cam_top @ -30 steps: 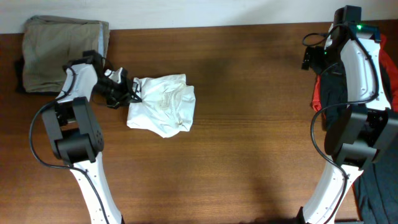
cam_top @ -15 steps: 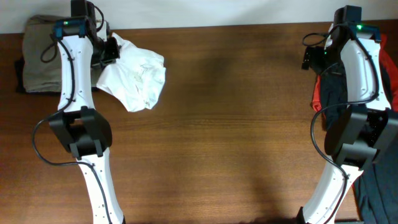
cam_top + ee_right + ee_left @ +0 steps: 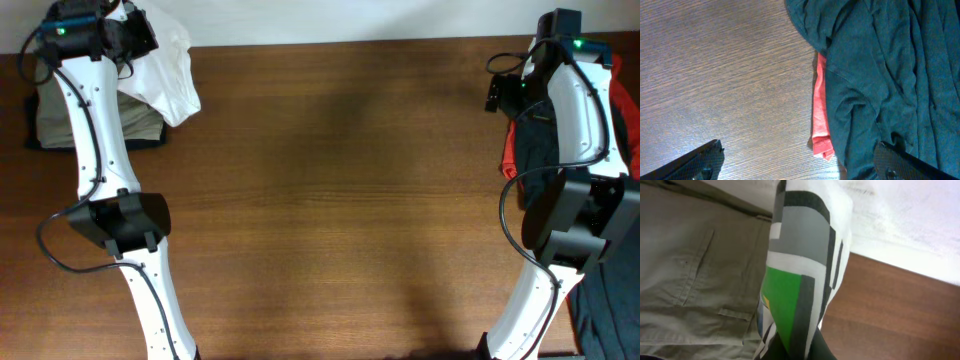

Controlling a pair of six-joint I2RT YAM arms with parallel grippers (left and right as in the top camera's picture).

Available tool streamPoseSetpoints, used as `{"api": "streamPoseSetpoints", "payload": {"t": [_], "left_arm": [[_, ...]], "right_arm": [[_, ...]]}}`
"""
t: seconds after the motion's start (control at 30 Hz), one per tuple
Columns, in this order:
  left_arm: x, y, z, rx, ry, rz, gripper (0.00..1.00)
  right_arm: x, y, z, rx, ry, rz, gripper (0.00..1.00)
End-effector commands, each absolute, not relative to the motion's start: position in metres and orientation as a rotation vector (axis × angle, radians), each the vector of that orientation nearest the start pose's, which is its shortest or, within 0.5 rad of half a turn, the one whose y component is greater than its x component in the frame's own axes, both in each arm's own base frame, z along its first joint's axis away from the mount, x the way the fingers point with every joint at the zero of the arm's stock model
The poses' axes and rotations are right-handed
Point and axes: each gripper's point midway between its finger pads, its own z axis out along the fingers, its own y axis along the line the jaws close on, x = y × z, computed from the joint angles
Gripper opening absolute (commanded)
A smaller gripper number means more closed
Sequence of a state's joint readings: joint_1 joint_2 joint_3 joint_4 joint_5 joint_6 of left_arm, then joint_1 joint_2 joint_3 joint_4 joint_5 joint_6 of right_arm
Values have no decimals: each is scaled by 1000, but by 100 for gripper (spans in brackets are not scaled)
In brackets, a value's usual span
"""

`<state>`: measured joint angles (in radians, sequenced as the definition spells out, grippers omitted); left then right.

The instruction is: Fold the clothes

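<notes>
Overhead shows one white shirt (image 3: 170,78) above one pair of khaki trousers (image 3: 48,112).

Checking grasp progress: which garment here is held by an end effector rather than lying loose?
The white shirt, far left, shut in the left end effector; the khaki trousers, black garment and red garment lie ungripped.

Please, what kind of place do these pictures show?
Probably a robotics test bench rather than a home: a left arm and a right arm stand at a wooden table, with khaki trousers and a red and dark clothes pile at its ends.
</notes>
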<state>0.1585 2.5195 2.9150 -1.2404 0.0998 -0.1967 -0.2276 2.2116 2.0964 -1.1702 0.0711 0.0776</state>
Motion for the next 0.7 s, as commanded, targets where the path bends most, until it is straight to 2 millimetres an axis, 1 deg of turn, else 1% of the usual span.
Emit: {"api": "streamPoseSetpoints", "payload": {"t": [0.0, 0.03, 0.07, 0.13, 0.2, 0.27, 0.33, 0.4, 0.47, 0.53, 0.57, 0.6, 0.63, 0.67], "left_arm": [[592, 88, 269, -412, 2296, -136, 1], [589, 101, 267, -446, 2300, -76, 1], [588, 109, 267, -465, 2294, -42, 1], [591, 123, 271, -471, 2263, -23, 1], [594, 133, 274, -430, 2247, 10, 1], [598, 150, 268, -459, 2231, 73, 1], [603, 167, 253, -491, 2231, 101, 1], [604, 190, 231, -544, 2243, 166, 1], [610, 212, 205, -580, 2238, 189, 1], [608, 241, 179, -633, 2229, 230, 2], [604, 256, 171, -668, 2220, 281, 6], [595, 281, 167, -724, 2195, 361, 32], [591, 293, 169, -745, 2179, 385, 70], [586, 306, 172, -770, 2157, 412, 81]], "right_arm": [[484, -125, 130, 448, 2801, -155, 99], [484, -125, 130, 448, 2801, -155, 99], [484, -126, 130, 448, 2801, -155, 99], [484, -126, 130, 447, 2801, -155, 99], [484, -126, 130, 447, 2801, -155, 99], [484, -126, 130, 448, 2801, -155, 99], [484, -126, 130, 448, 2801, -155, 99], [484, -126, 130, 447, 2801, -155, 99], [484, -126, 130, 449, 2801, -155, 99], [484, -125, 130, 448, 2801, -155, 99], [484, -126, 130, 447, 2801, -155, 99], [484, -126, 130, 448, 2801, -155, 99], [484, -126, 130, 448, 2801, -155, 99], [484, -126, 130, 448, 2801, -155, 99]]}}
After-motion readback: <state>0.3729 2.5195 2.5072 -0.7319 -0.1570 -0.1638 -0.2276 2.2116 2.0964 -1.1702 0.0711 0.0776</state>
